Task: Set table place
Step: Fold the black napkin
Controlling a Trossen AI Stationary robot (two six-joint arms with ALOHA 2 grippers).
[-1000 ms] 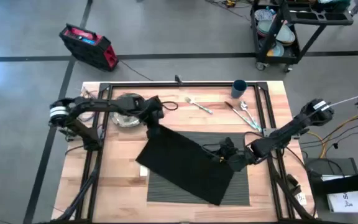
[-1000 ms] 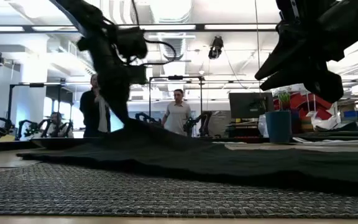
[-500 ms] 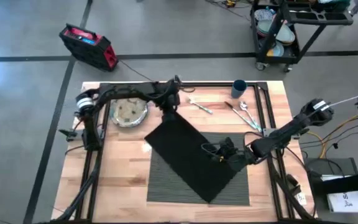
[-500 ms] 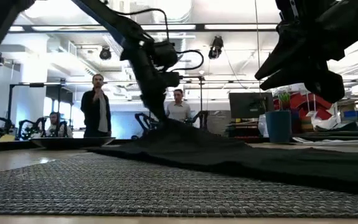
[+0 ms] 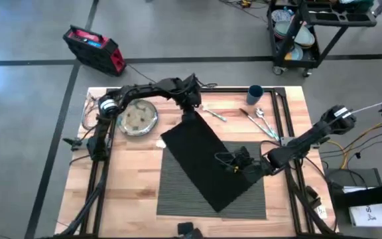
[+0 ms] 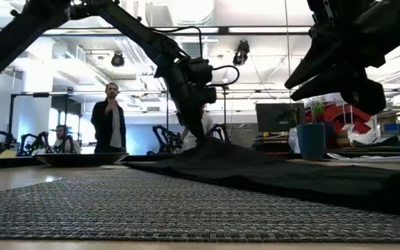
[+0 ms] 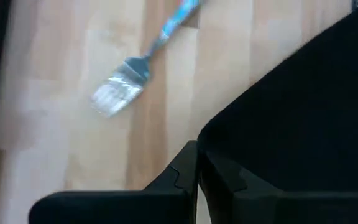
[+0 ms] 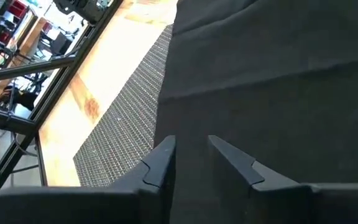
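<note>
— Where's the napkin (image 5: 207, 159) now?

— Lying crooked across the placemat (image 5: 178, 192), one corner sticking out over the bare table (image 5: 128, 179) towards the far side. It isn't flat or square to the mat, so I'd say it is far from placed.

— Who has hold of it?

— The left gripper (image 5: 190, 106) is at that far corner; in its wrist view the fingers (image 7: 185, 177) are pinched together on the cloth edge. The right gripper (image 5: 243, 162) sits over the napkin near the mat's right side. Its wrist view shows the fingers (image 8: 163, 158) narrowly apart with cloth running between them, but whether they really clamp it I can't tell.

— And the rest of the setting?

— All off the mat. The plate (image 5: 136, 118) is at the far left, just beside the left arm. The fork (image 5: 212, 112) lies beyond the napkin's corner, the knife (image 5: 252, 121) and spoon (image 5: 264, 122) to its right, and the cup (image 5: 255, 94) at the far edge.

— So early days?

— I reckon so. Only the mat looks settled; napkin, plate, cutlery and cup are all left to do.
</note>
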